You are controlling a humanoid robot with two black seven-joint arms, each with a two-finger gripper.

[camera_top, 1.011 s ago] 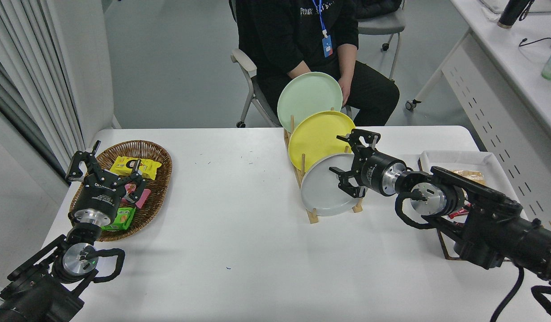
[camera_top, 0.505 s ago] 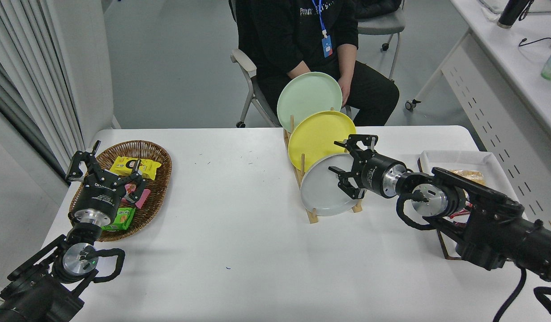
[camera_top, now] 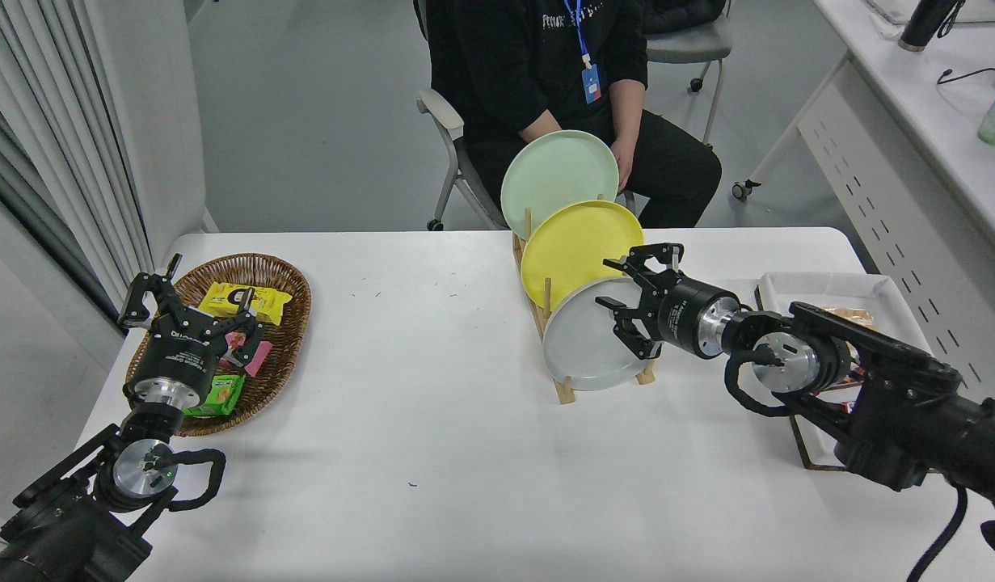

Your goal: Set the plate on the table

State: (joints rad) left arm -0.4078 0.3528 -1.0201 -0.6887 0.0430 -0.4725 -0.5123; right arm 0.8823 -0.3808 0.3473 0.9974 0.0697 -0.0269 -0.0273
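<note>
The light-grey plate stands tilted on edge in the front slot of a wooden rack on the white table. A yellow plate and a mint-green plate stand behind it. My right gripper is open at the grey plate's right rim, its fingers spread above and below the edge; it does not hold the plate. My left gripper is open, parked at the lower left over the basket.
A wicker basket with snack packets sits at the left. A white tray with a dark edge lies at the right, partly under my right arm. A person sits at the far side, a hand by the mint-green plate.
My right gripper has crept a little to the left, then drifted slightly right, staying at the grey plate's right rim. The plates and the left arm have not moved.
</note>
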